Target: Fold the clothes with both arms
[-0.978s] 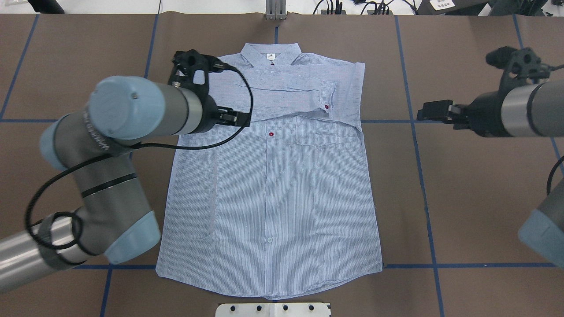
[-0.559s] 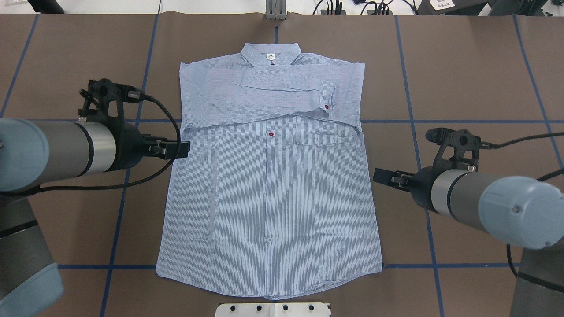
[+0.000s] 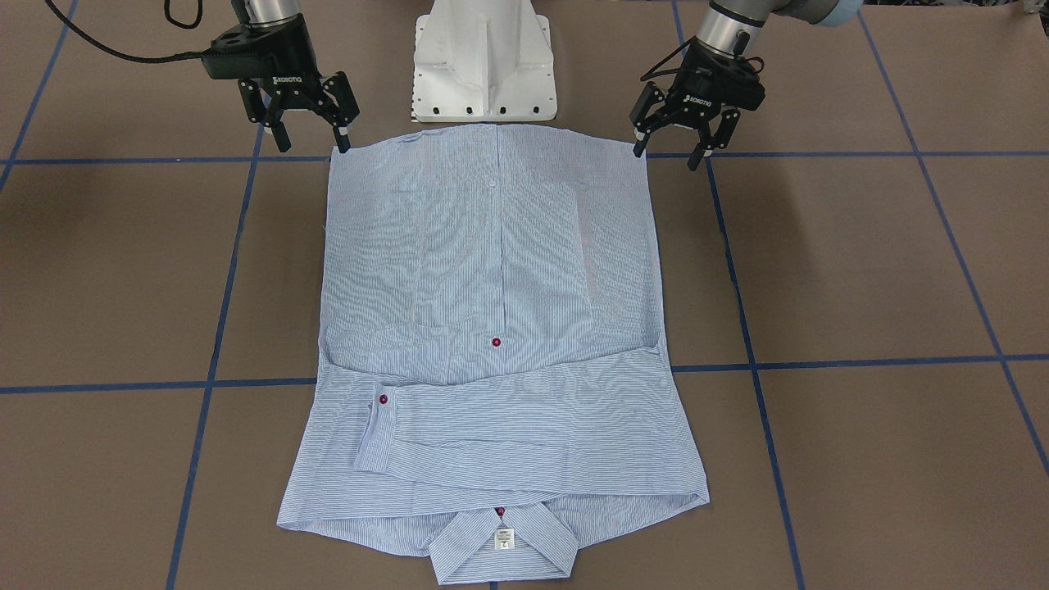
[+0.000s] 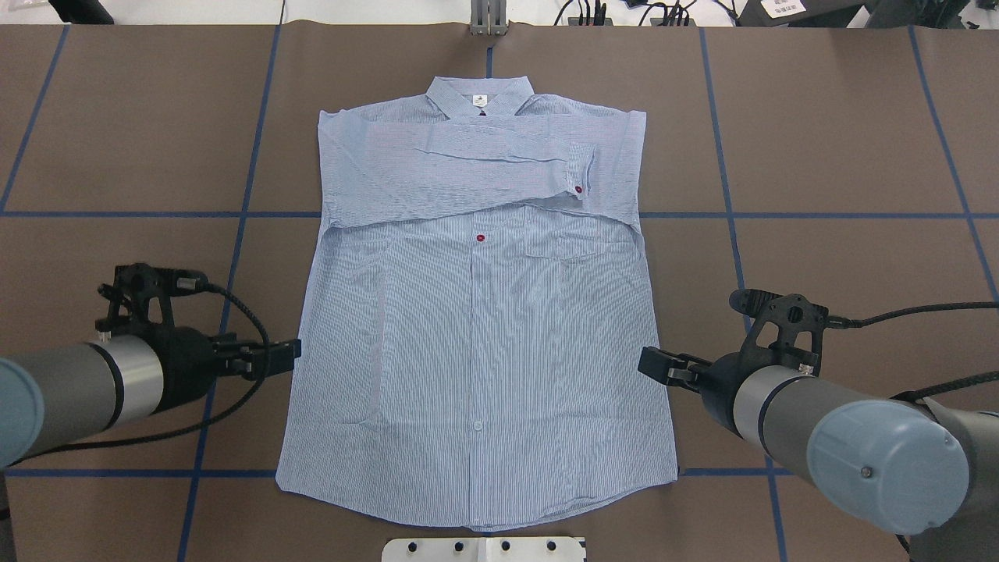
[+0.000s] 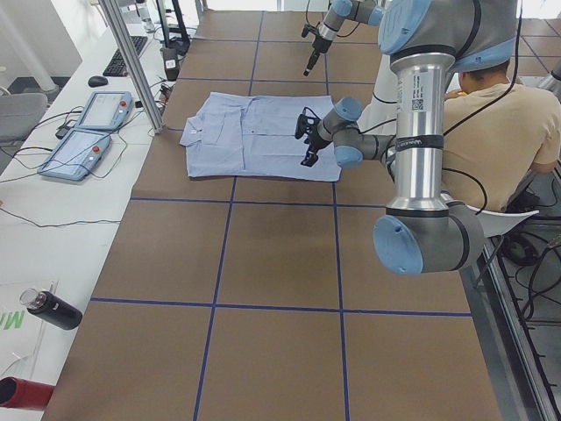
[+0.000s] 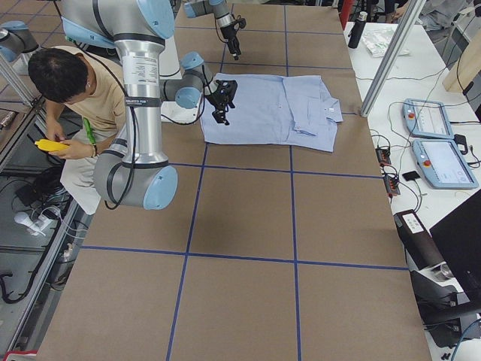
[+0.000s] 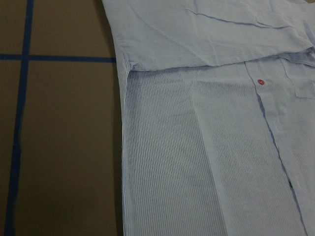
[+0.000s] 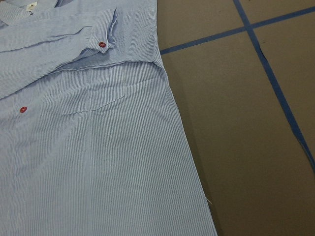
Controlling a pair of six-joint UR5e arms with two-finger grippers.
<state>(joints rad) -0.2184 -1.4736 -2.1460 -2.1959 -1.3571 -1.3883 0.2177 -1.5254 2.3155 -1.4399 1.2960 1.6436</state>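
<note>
The light blue striped shirt (image 4: 476, 336) lies flat, front up, both sleeves folded across the chest, collar (image 4: 479, 97) at the far side. It also shows in the front view (image 3: 492, 270) and in both wrist views (image 7: 206, 147) (image 8: 98, 162). My left gripper (image 4: 285, 353) (image 3: 665, 154) is open and empty, just off the shirt's left edge near the hem corner. My right gripper (image 4: 652, 363) (image 3: 313, 141) is open and empty, just off the right edge near the other hem corner. Neither holds cloth. No fingers show in the wrist views.
The white pedestal base (image 3: 483, 65) stands just behind the hem. Blue tape lines cross the brown table (image 4: 843, 156). A person in a tan shirt (image 5: 500, 123) sits behind the robot. Two teach pendants (image 5: 88, 132) lie past the table's far edge.
Both grippers have moved back along the shirt's sides, from beside the chest towards the hem near the robot. The shirt has not moved.
</note>
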